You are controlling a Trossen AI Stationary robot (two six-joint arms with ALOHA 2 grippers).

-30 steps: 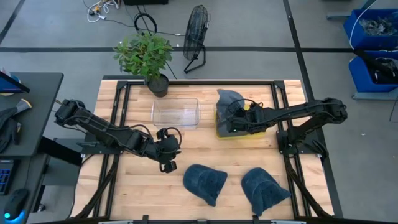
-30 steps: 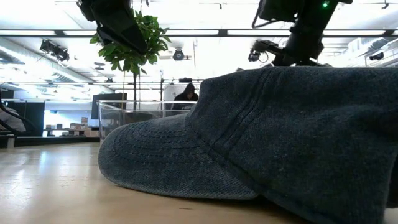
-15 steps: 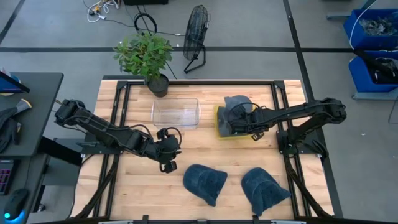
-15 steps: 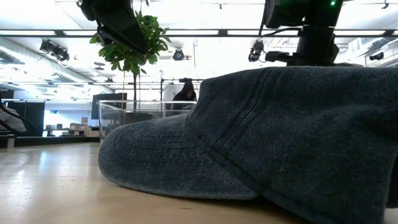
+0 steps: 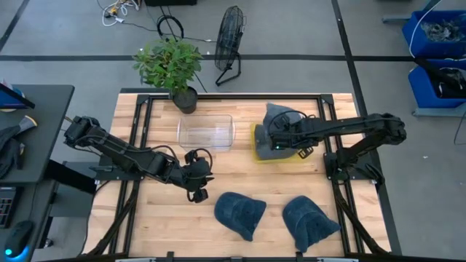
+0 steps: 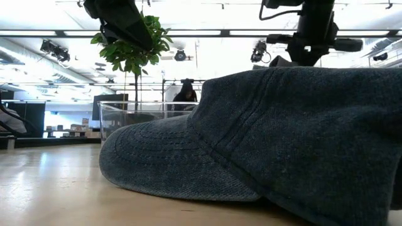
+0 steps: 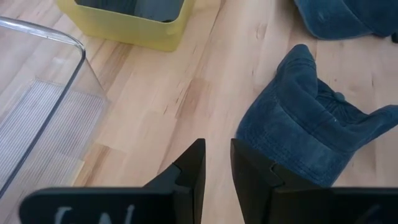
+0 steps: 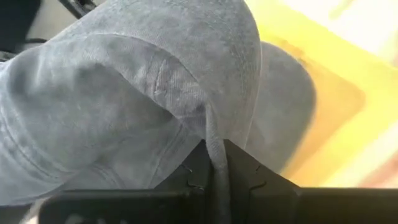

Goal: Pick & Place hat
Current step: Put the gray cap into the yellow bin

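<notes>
A blue denim hat (image 5: 282, 116) is bunched over the far side of a yellow bin (image 5: 258, 154), and my right gripper (image 5: 279, 140) is shut on it. In the right wrist view the hat (image 8: 124, 106) fills the picture, with the bin (image 8: 329, 106) behind it. Two more denim hats (image 5: 240, 213) (image 5: 309, 220) lie crown up on the wood near the near edge; one of them (image 6: 251, 138) fills the low view. My left gripper (image 5: 196, 178) hovers left of them, open by a narrow gap, with one hat (image 7: 311, 137) just beyond its fingers. My right gripper pinches a raised fold of the hat's cloth (image 8: 214, 134) between its two fingers, reaching in from the table's right. The hat bunches up ahead of the fingers, above the yellow bin. Whether any of it rests on the bin cannot be told.
A clear plastic container (image 5: 206, 132) stands left of the yellow bin. A potted plant (image 5: 175, 65) is at the far edge, and a fan (image 5: 231, 40) stands on the floor beyond it. Bare wood lies between the container and the near hats.
My right gripper has turned at the wrist over the yellow bin while staying shut. The hat has swung with it, shifting slightly toward the table's right edge and changing its outline.
</notes>
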